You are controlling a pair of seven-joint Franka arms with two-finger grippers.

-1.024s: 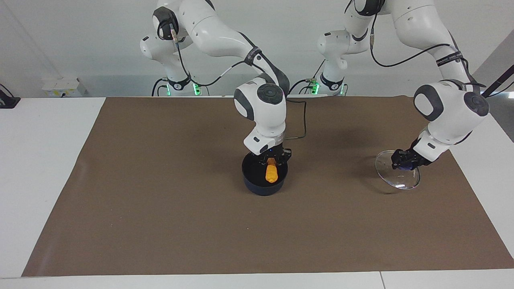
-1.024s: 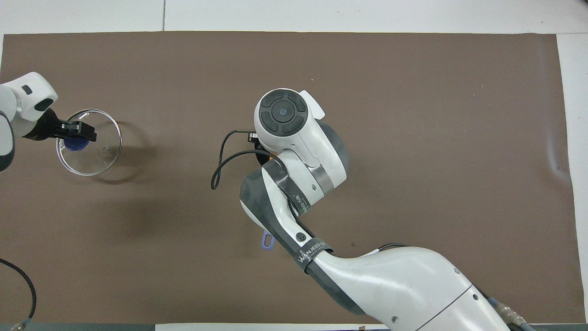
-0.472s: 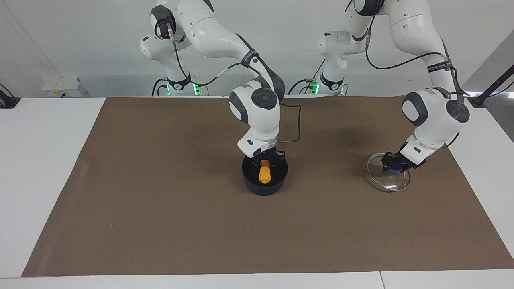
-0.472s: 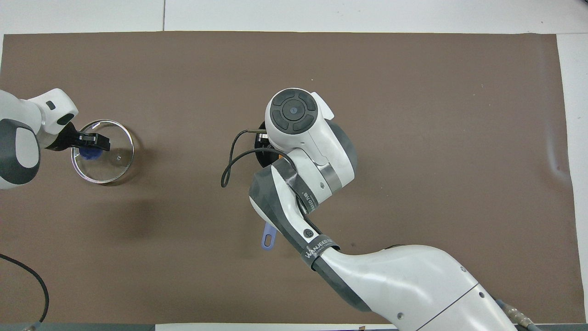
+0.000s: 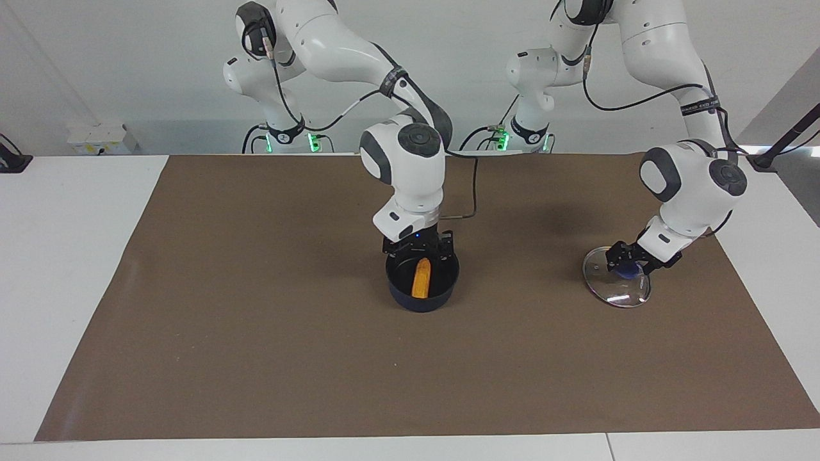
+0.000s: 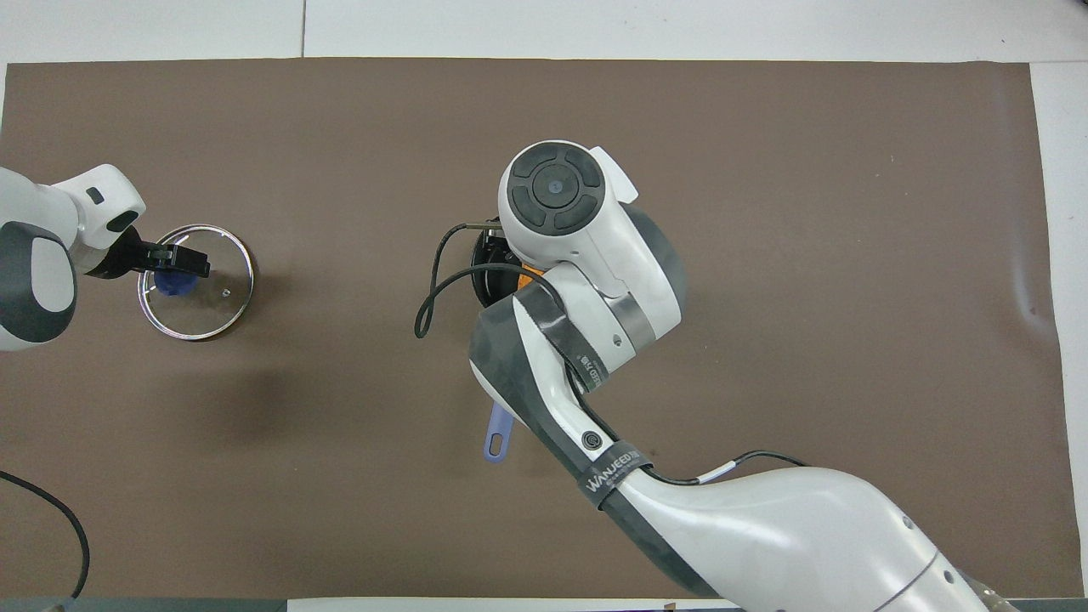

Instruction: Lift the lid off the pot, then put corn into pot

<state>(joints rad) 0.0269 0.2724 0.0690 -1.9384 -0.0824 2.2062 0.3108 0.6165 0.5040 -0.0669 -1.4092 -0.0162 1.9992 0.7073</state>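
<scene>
The pot point(image 5: 423, 301) stands mid-mat; in the overhead view only a bit of its rim point(image 6: 486, 274) and its blue handle's end point(image 6: 495, 442) show under the right arm. The corn point(image 5: 421, 279) lies tilted inside the pot; a sliver of the corn point(image 6: 531, 272) shows in the overhead view. My right gripper point(image 5: 419, 246) hangs just over the pot's rim, open, apart from the corn. The lid point(image 5: 608, 291) lies on the mat toward the left arm's end. My left gripper point(image 5: 631, 261) is open around its blue knob point(image 6: 172, 283).
A brown mat point(image 5: 256, 320) covers most of the white table. A black cable point(image 5: 474, 192) loops from the right wrist over the mat beside the pot, on the side nearer the left arm.
My right gripper let go of the corn in the pot and rose a little. My left gripper brought the tilted lid down flat onto the mat, a little toward the pot.
</scene>
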